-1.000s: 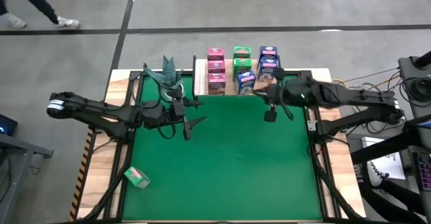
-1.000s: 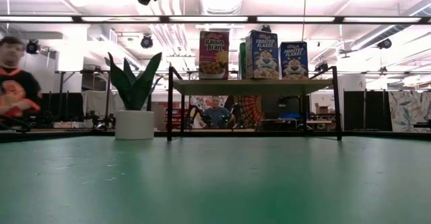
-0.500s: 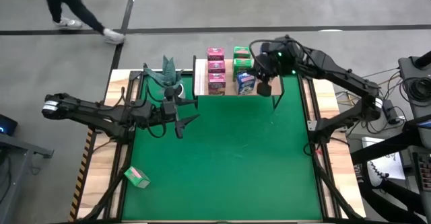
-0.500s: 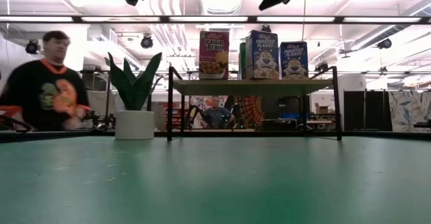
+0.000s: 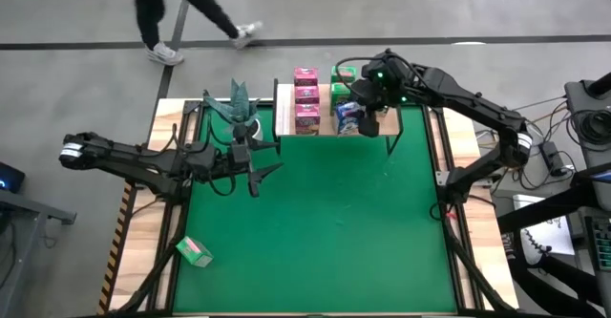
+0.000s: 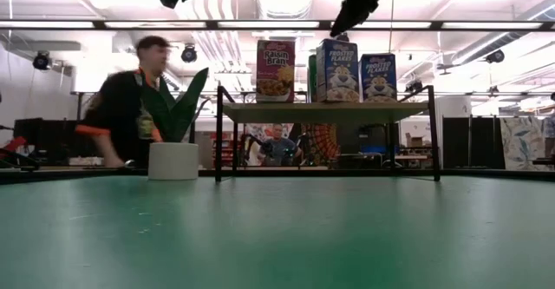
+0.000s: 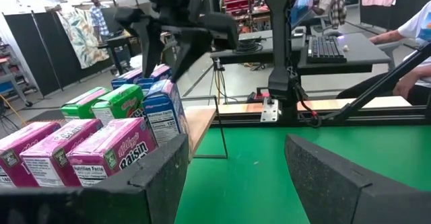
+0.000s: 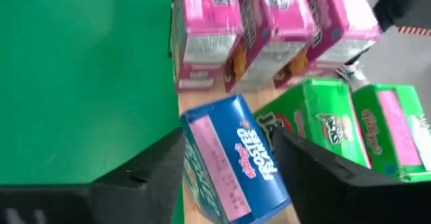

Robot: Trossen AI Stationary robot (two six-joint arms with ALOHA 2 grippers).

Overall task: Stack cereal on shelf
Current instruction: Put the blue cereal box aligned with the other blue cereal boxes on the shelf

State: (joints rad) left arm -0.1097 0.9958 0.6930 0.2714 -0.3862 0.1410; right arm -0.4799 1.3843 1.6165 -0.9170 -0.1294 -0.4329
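Cereal sits in rows on the shelf (image 5: 284, 108): I see three pink boxes (image 5: 306, 99), green boxes (image 5: 342, 81), and a blue box (image 8: 232, 160) at the front edge. My right pincer (image 5: 367, 116) hovers over that blue box, fingers spread either side of it, released. My left pincer (image 5: 270, 160) waits spread and empty above the green mat, near a plant (image 5: 237, 106). One green box (image 5: 195, 251) lies alone near the counter's front left.

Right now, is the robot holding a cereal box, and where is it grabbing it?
Nothing is held. The right gripper is open above a blue box on the shelf. The left gripper is open and empty.
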